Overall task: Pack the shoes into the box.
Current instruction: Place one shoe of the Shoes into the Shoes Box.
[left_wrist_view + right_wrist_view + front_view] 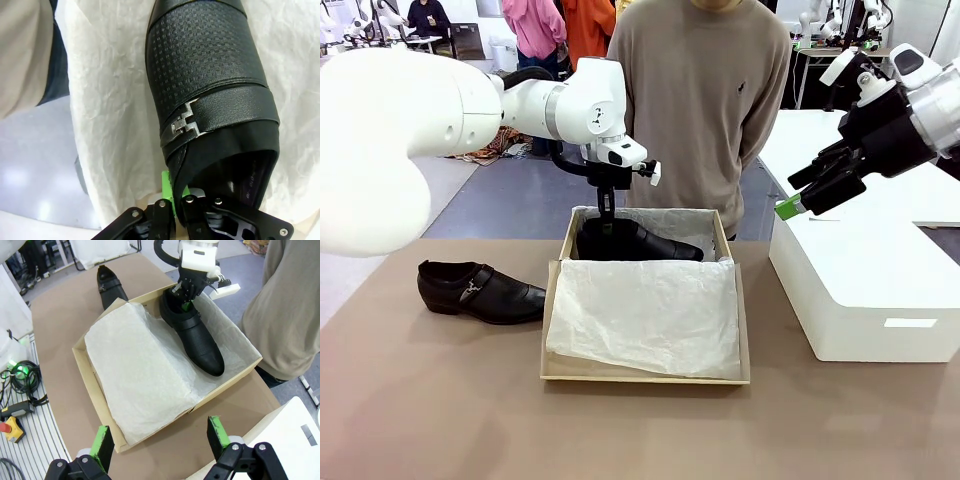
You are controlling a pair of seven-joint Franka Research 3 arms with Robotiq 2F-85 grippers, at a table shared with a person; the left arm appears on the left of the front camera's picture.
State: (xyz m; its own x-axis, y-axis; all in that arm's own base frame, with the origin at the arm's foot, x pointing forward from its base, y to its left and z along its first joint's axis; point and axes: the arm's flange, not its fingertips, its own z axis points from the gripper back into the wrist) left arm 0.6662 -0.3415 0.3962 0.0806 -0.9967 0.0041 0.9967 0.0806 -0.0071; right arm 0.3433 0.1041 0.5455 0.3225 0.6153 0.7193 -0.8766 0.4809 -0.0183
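1. Right gripper (160,440): it hangs with its green pads spread wide and nothing between them, off the right side of the box (552,330) and over the white block (865,290).
2. Left gripper (607,212): it reaches down into the far half of the box. Its pads are clamped across the heel collar of the first shoe (640,243), one pad outside the leather and one inside the opening.
3. Note that the first shoe lies sole-down on the tissue paper (645,315) along the far wall, with its toe toward the robot's right.
4. Locate the second shoe (480,290) on the table (430,400), near the left wall of the box but not touching it. Its toe points at the box and its buckle (472,288) faces the front camera.
5. Expect a light shoe with an upper stiff enough to keep its shape. The glossy toe will probably slip under the pads.
6. Take hold at the heel collar, where the rim looks firm and gives the pads two faces. Avoid the strap and buckle.
7. Treat the tissue paper as soft and loose. A shoe slid across it may drag the sheet.
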